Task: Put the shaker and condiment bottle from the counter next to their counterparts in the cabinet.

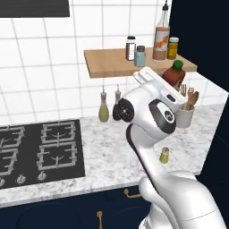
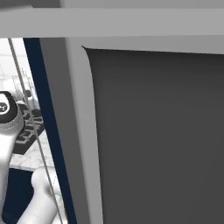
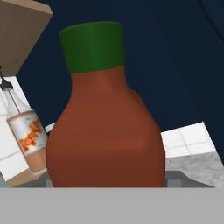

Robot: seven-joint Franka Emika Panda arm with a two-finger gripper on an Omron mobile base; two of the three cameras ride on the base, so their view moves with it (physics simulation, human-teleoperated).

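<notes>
The wooden cabinet (image 1: 116, 62) on the wall holds the clear bottle (image 1: 161, 38) and small shakers (image 1: 140, 56). The red condiment bottle (image 1: 174, 75) is lifted beside its front edge, pinched in the gripper (image 1: 166, 80). The tiny shaker (image 1: 164, 155) stands on the counter (image 1: 112, 152)

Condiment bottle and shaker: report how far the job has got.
Done: neither is on the cabinet yet. In hand: the condiment bottle is gripped, raised at the shelf's right end near the orange-label bottle. Left: setting it down, then the shaker, on the cabinet.
</notes>
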